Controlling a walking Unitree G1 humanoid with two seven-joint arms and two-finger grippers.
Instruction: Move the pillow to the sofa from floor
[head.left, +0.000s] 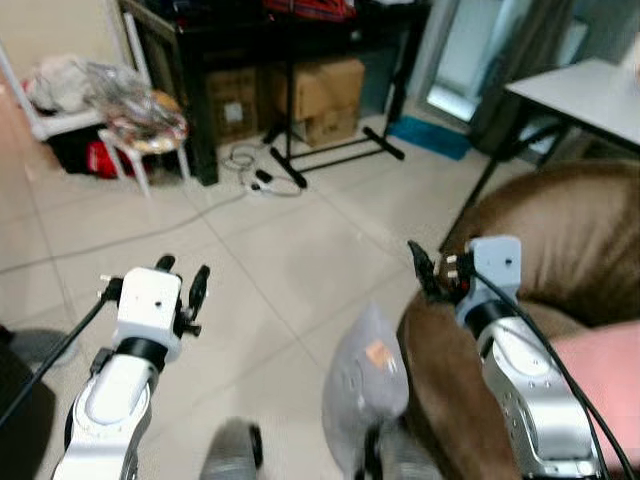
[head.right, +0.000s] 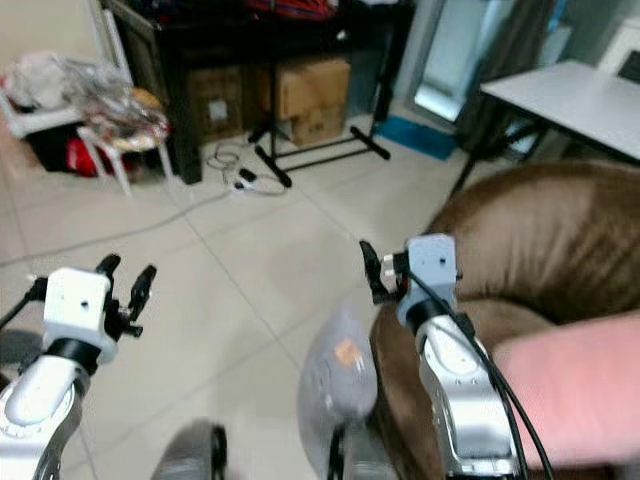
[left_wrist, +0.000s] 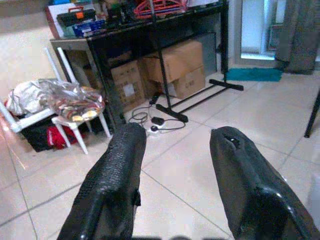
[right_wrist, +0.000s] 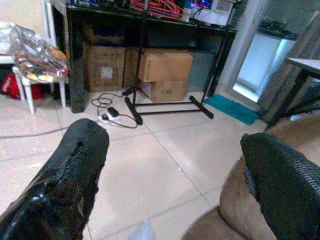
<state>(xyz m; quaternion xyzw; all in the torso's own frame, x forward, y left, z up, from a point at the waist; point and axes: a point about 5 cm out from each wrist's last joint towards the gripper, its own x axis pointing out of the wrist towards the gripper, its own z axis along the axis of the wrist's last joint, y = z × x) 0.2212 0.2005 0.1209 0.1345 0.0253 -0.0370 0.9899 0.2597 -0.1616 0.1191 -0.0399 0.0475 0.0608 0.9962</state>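
Pillow (head.left: 366, 385) leans against the sofa (head.left: 560, 250), on the floor (head.left: 290, 260); looks soft and light, best pinched at its top edge. Left tool (head.left: 182, 282) and right tool (head.right: 372, 268) both spread, empty.

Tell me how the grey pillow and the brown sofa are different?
The soft grey pillow is small and stands on the tiled floor; the big brown sofa is much larger and rises beside it. The pillow has an orange tag; the sofa is plain brown. They share rounded, cushiony shapes, and the pillow leans against the sofa's arm.
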